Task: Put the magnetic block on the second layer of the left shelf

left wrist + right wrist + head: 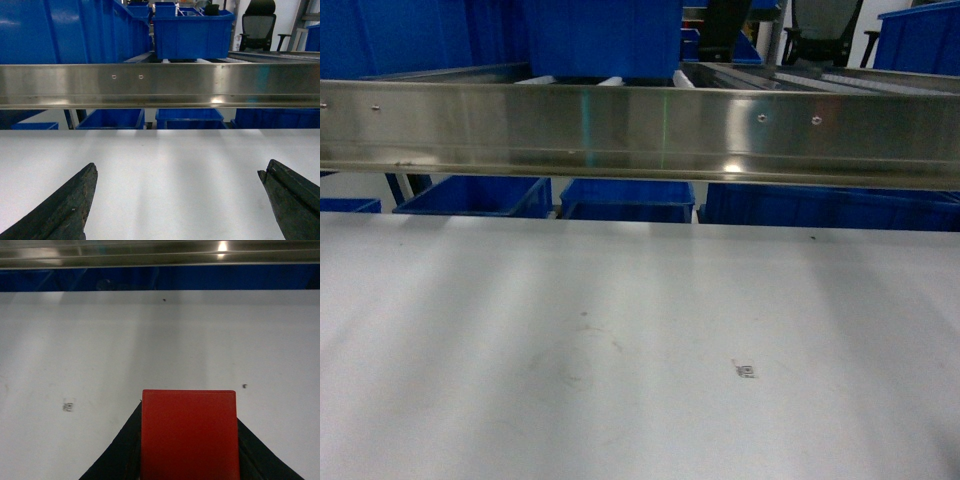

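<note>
One red magnetic block [188,434] sits clamped in my right gripper [189,440], bottom centre of its wrist view. My left gripper [177,200] gapes wide — nothing in it. Pale table [620,340] below; steel rail [640,130] and blue bins [475,195] behind.

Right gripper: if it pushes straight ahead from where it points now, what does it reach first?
The right gripper, shut on the red block, faces bare white tabletop. Nothing stands ahead until the blue bins under the steel rail at the far edge, though depth is unclear.
</note>
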Controlling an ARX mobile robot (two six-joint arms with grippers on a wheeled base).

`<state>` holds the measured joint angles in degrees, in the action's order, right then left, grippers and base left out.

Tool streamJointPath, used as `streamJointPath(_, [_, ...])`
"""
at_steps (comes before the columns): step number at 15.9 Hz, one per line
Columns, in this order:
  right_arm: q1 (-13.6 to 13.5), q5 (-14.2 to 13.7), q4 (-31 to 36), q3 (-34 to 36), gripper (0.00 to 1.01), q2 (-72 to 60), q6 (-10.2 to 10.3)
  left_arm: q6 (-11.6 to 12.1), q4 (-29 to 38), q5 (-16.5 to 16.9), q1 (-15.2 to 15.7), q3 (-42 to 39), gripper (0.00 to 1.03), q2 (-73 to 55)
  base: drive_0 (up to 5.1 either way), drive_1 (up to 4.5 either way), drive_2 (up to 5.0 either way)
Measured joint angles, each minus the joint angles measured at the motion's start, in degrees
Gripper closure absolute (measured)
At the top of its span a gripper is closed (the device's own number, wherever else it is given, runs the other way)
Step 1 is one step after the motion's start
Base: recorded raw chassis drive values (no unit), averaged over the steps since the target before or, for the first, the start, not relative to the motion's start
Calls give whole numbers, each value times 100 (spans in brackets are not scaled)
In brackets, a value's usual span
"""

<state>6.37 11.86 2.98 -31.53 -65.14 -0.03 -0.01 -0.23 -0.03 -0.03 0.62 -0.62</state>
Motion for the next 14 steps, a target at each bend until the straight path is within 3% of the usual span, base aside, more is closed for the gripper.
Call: streamJointPath(14, [0,4,-7,4,68,0,0,0,0,0,0,0,5,0,-495,247,247])
